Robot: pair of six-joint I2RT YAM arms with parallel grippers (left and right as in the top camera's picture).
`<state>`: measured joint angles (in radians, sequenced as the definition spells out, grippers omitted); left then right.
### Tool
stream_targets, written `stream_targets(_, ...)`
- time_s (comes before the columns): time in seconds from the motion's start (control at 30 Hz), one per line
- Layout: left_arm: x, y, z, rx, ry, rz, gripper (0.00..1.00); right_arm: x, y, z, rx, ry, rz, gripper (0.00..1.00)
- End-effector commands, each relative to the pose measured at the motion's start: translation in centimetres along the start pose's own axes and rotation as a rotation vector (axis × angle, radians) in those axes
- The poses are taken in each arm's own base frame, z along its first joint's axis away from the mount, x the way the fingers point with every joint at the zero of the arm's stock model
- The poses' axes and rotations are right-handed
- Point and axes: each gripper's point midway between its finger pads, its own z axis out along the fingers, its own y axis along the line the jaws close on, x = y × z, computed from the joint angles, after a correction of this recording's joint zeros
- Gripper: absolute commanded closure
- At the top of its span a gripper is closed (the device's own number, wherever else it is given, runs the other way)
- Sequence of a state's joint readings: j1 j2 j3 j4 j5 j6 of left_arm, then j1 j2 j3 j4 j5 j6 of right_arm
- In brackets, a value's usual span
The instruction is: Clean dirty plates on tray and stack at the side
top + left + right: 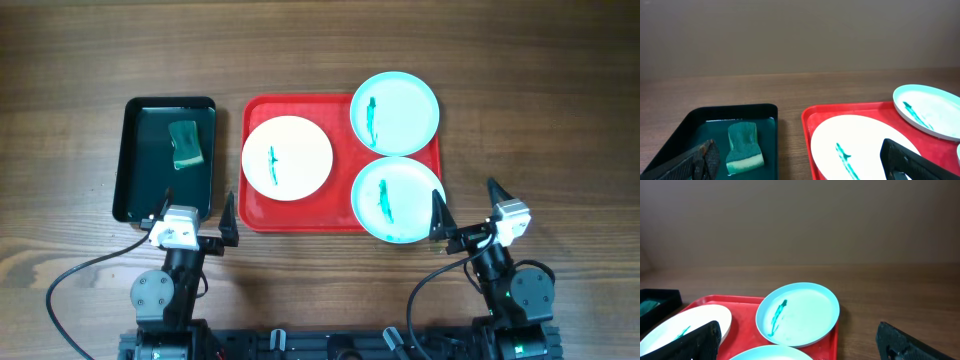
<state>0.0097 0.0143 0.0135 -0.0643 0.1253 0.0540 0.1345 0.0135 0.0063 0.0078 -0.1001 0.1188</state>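
The red tray (343,215) lies at the table's middle. On it sit a white plate (300,150) at the left, a pale turquoise plate (405,105) at the far right and a second turquoise plate (405,190) at the near right. Each has a teal-green smear. In the left wrist view the white plate (865,145) and far turquoise plate (935,107) show on the tray (812,122). In the right wrist view the far turquoise plate (805,312) is central. My left gripper (195,213) is open, near the tray's front left corner. My right gripper (467,205) is open, by the near turquoise plate.
A dark green tray (140,150) lies left of the red tray, with a small green sponge (184,145) in it. The sponge also shows in the left wrist view (744,147). Black cables run along the table's near edge.
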Motion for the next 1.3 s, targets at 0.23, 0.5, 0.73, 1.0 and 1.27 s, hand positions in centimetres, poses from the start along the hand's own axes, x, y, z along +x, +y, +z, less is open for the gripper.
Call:
stream_targets(0.23, -1.7, -0.1, -0.3, 0.004, -0.039, 0.014, 0.0, 0.0, 0.3, 0.0, -0.02, 0.001, 0.015, 0.0)
stream_targets(0.5, -3.7, -0.2, -0.9, 0.003, -0.002, 0.01, 0.0, -1.0, 1.4, 0.3, -0.073, 0.04, 0.019, 0.0)
stream_targets(0.73, -7.0, -0.2, -1.0, 0.003, 0.087, -0.003, 0.0, -4.1, 3.0, 1.6, -0.147, 0.117, 0.031, 0.0)
stream_targets(1.0, -11.9, -0.1, 0.7, 0.003, 0.259, -0.027, 0.0, -7.0, 5.1, 5.5, -0.251, 0.285, 0.075, 0.0)
stream_targets(1.27, -12.1, -1.0, 3.1, 0.053, 0.552, -0.142, 0.0, -8.8, 7.1, 8.8, -0.354, 0.518, 0.164, 0.0)
